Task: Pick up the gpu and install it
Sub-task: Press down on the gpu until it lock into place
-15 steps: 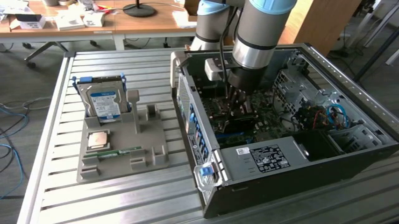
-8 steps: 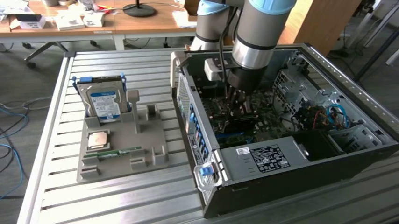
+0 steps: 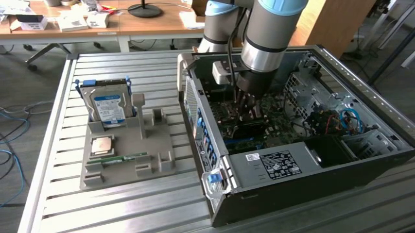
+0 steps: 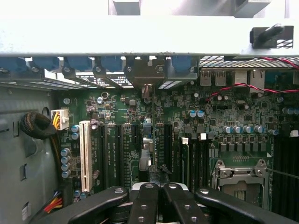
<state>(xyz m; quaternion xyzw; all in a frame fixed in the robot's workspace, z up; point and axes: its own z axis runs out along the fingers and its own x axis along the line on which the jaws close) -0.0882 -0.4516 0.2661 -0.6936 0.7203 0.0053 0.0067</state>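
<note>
Our gripper [image 3: 250, 108] hangs inside the open computer case [image 3: 363, 80], low over the green motherboard [image 3: 275, 119]. In the wrist view the gripper [image 4: 158, 185] has its black fingers [image 4: 144, 201] drawn together, with no gap between them.

Straight ahead of the fingertips stands the gpu [image 4: 145, 156], seen edge-on as a thin upright card. It runs away from the hand among the dark expansion slots towards the rear wall of the case, where a metal bracket [image 4: 145, 73] sits in line with it. The card's near end disappears behind the fingers, and we cannot tell whether they are pinching it or only resting closed.

To one side of the hand lies a white expansion slot [image 4: 85, 154], and to the other the processor socket [image 4: 240, 179] with its metal frame.

Well away from the hand, outside the case towards the exterior view's left, a grey parts tray [image 3: 155, 162] rests on the slatted metal table [image 3: 58, 126]. It holds an upright hard drive [image 3: 110, 104], a processor chip [image 3: 102, 145] and a green memory stick [image 3: 126, 158].
</note>
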